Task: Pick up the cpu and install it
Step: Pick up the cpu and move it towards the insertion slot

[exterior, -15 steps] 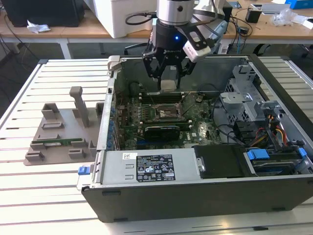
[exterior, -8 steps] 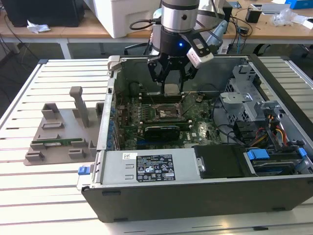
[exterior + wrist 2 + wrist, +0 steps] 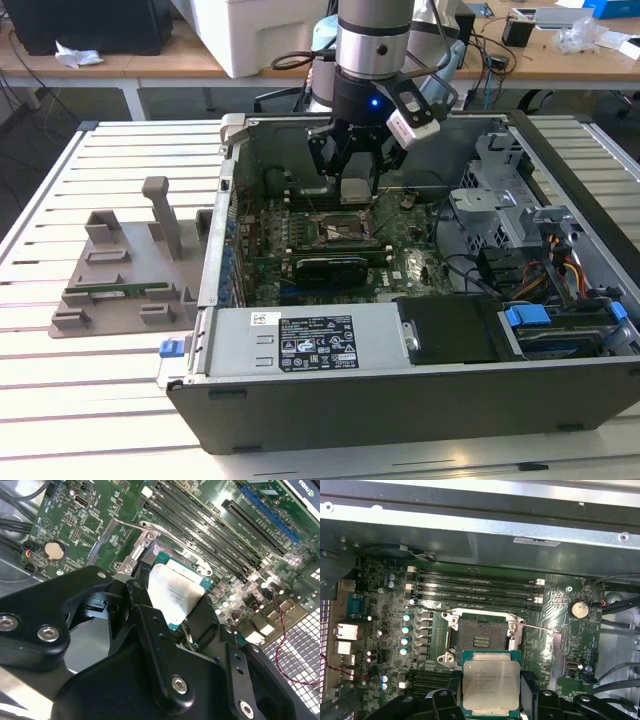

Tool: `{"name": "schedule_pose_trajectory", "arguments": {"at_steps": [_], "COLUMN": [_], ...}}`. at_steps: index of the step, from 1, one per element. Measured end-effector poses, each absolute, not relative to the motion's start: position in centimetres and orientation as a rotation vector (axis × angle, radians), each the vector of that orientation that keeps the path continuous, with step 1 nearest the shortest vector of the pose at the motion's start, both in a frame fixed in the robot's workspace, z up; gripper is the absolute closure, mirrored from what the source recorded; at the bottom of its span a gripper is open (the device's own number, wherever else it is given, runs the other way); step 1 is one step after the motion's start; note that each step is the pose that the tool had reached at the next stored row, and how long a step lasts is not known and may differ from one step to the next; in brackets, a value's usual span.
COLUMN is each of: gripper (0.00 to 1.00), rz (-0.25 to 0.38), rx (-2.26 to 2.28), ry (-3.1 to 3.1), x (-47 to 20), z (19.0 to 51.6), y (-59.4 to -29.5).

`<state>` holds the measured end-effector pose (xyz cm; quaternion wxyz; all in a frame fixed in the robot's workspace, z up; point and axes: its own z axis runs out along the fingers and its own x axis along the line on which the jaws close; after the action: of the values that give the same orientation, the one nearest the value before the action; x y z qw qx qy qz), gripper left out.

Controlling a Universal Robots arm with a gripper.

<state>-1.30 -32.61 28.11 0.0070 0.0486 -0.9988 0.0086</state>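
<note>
your jaws are closed on the cpu [image 3: 491, 685], gripping its edges, metal top facing the first wrist view. you see it held above the empty socket [image 3: 482, 637] of the motherboard [image 3: 560, 605], inside the open case [image 3: 420, 400] on the slatted worktop [image 3: 60, 400].

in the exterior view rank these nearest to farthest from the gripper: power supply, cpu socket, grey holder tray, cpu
1. cpu: held in the gripper.
2. cpu socket: on the motherboard, just beneath the gripper.
3. power supply: along the near wall of the case.
4. grey holder tray: outside the case, on the exterior view's left.
</note>
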Motion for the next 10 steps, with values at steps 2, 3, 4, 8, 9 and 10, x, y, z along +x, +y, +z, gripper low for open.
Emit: {"name": "schedule_pose_trajectory", "arguments": {"at_steps": [2, 3, 4, 8, 9, 10], "gripper": [0.45, 0.45, 0.45, 0.45, 0.45, 0.45], "rz": [0.027, 0.027, 0.027, 0.027, 0.027, 0.027], "rx": [0.152, 0.152, 0.152, 0.152, 0.152, 0.152], "ry": [-3.124, -3.124, -3.124, -3.124, -3.124, -3.124], "x": [-1.3, -1.3, -1.29, -1.29, -1.29, -1.29], "z": [28.11, 28.11, 28.11, 28.11, 28.11, 28.11], "y": [-32.61, -32.61, -32.61, -32.61, -32.61, -32.61]}}
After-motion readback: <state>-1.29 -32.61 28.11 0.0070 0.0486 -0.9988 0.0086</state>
